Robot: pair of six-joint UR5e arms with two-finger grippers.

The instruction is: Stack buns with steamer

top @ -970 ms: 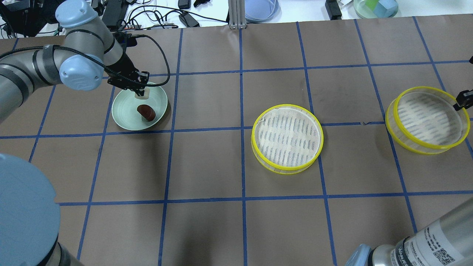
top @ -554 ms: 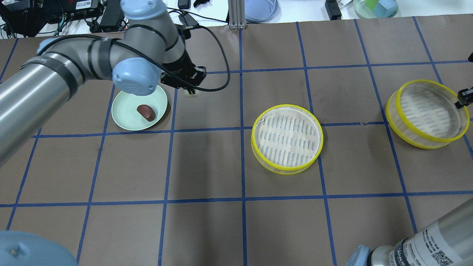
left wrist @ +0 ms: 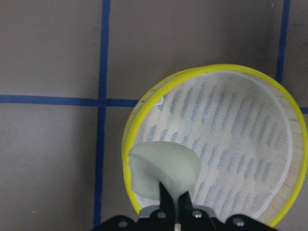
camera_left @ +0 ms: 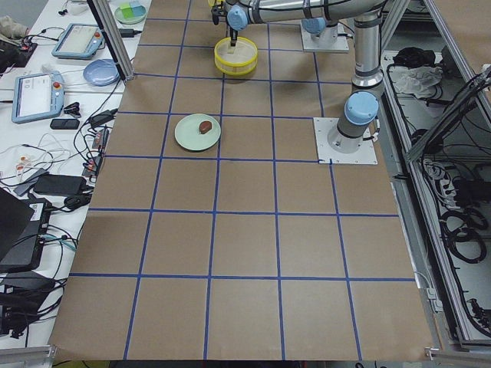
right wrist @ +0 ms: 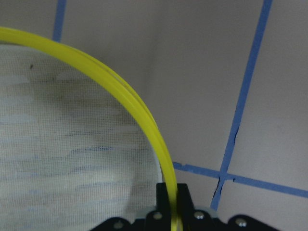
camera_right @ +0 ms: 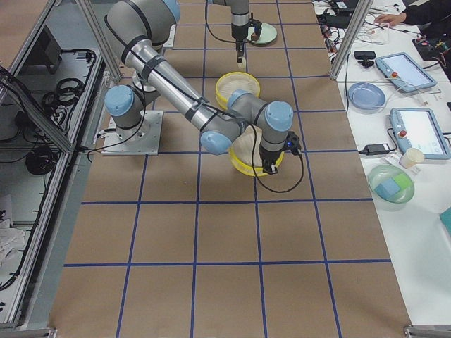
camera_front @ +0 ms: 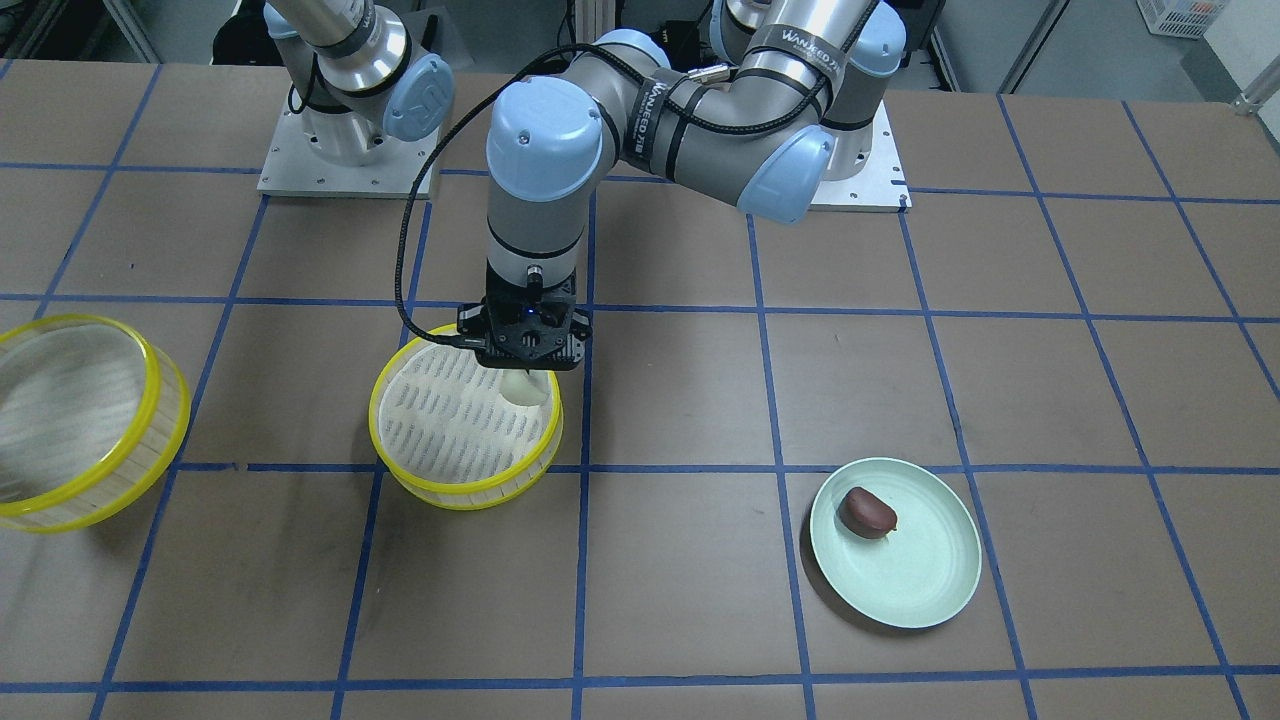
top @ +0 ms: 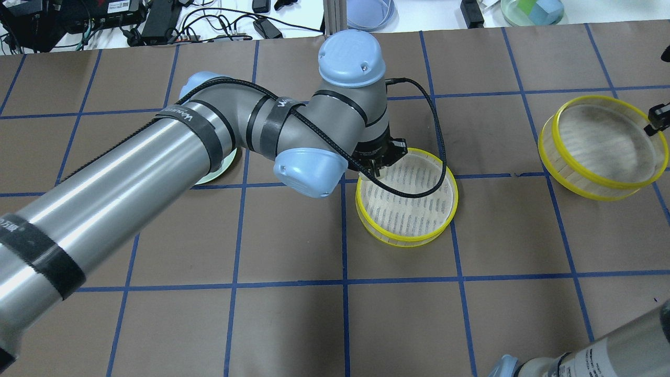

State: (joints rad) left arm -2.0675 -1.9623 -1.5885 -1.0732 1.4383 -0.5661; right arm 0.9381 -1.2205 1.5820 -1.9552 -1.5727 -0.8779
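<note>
My left gripper (camera_front: 525, 376) is shut on the cream-white bun (camera_front: 526, 389) and holds it well above the middle steamer tray (camera_front: 440, 430), near the rim on the robot's side. The bun (left wrist: 163, 168) and tray (left wrist: 231, 139) also show in the left wrist view. The reddish-brown bun (camera_front: 866, 512) lies on the pale green plate (camera_front: 920, 580). My right gripper (top: 657, 118) is shut on the yellow rim (right wrist: 120, 91) of the second steamer tier (top: 602, 146), which hangs tilted above the table.
The brown table is marked with blue tape squares. My left arm (top: 157, 157) crosses over the plate in the overhead view. Cables, tablets and dishes (top: 531, 10) lie on the white bench past the far edge.
My left gripper has carried the white bun from the green plate rightward to over the middle tray. The right gripper has lifted the second tier slightly farther away.
</note>
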